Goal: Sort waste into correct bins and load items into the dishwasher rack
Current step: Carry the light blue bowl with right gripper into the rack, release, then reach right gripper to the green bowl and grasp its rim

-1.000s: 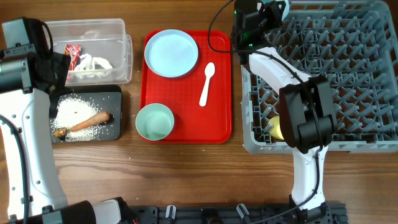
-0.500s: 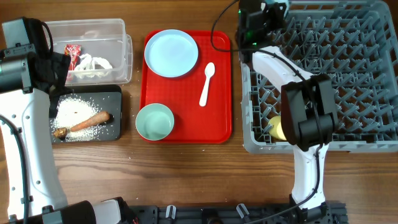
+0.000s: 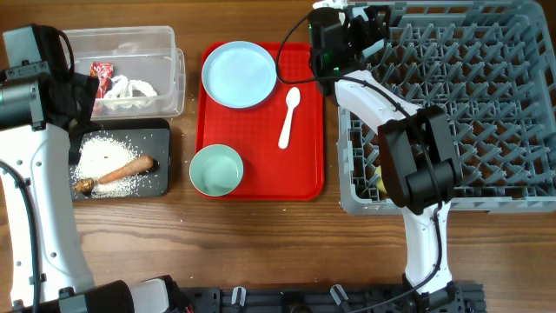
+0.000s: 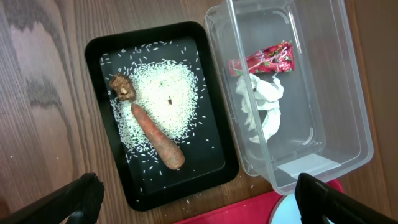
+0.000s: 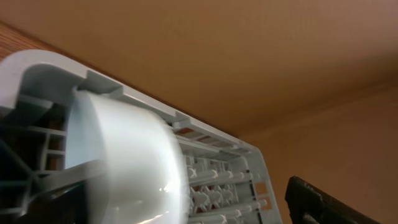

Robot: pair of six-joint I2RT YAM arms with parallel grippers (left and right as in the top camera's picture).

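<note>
The trouble spot is the far left corner of the dishwasher rack (image 3: 452, 113), where the right hand (image 3: 369, 30) hangs. Its wrist view shows a pale bowl (image 5: 124, 162) that seems to lie tipped on its side just inside the rack wall, close to the camera. One dark finger (image 5: 317, 199) shows at the lower right, apart from the bowl. The other finger is out of sight, but this hand is open.

A swing toward the red serving tray (image 3: 308, 174) could let a finger or the trailing cable (image 3: 295, 39) catch the bowl's rim and knock it off its pegs.

On that tray the white plastic spoon (image 3: 289, 117) lies nearest the right hand, the plate (image 3: 239, 75) beside it, and a second bowl (image 3: 215, 169) farther off. The spoon lies flat and thin, so a shallow pinch may skid it.

The left hand (image 4: 205, 202) is spread wide and empty above the black tray (image 4: 102, 53) and the clear tub (image 4: 348, 118)
</note>
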